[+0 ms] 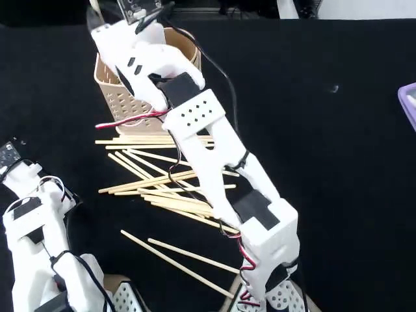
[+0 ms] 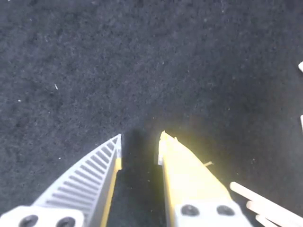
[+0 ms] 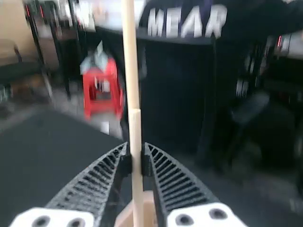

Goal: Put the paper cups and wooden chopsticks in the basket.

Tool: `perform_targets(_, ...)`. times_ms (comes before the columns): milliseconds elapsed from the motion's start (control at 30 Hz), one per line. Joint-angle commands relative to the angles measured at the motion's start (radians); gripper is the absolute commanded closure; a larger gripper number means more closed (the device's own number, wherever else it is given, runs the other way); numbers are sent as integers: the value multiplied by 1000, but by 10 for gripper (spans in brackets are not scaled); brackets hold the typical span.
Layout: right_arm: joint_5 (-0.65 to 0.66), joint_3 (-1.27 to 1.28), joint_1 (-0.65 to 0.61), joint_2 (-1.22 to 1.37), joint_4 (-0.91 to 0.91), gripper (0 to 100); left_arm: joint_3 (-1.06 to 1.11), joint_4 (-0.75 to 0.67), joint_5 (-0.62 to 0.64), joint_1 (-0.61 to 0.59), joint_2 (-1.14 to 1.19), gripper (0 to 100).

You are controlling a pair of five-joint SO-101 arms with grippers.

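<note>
Bench (image 1: 325, 182) room lies open across the right half, up to a purple object (image 1: 408, 101) at the right edge. Pale wooden chopsticks (image 1: 170, 201) lie in a loose, crisscrossed pile at centre left, just on the near side of a tan perforated basket (image 1: 123, 97) at far left. Two more sticks (image 1: 188, 254) lie apart, nearer. The right end effector (image 3: 136, 150) sits above the basket, clamped on two upright chopsticks (image 3: 131, 71). The left end effector (image 2: 140, 142) hovers at near left, narrowly parted, with bare bench showing in the gap.
</note>
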Motion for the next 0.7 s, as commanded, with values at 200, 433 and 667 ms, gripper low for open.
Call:
perform_targets(200,-8,-120,8,-90,236,825,-8,-15,2,15,-23,866)
perform_targets(433,-5,-171,-17,-311,603,825,-7,-15,2,15,-23,866)
perform_targets(667,-3,35,-26,-389,1174,825,-10,-14,3,15,-23,866)
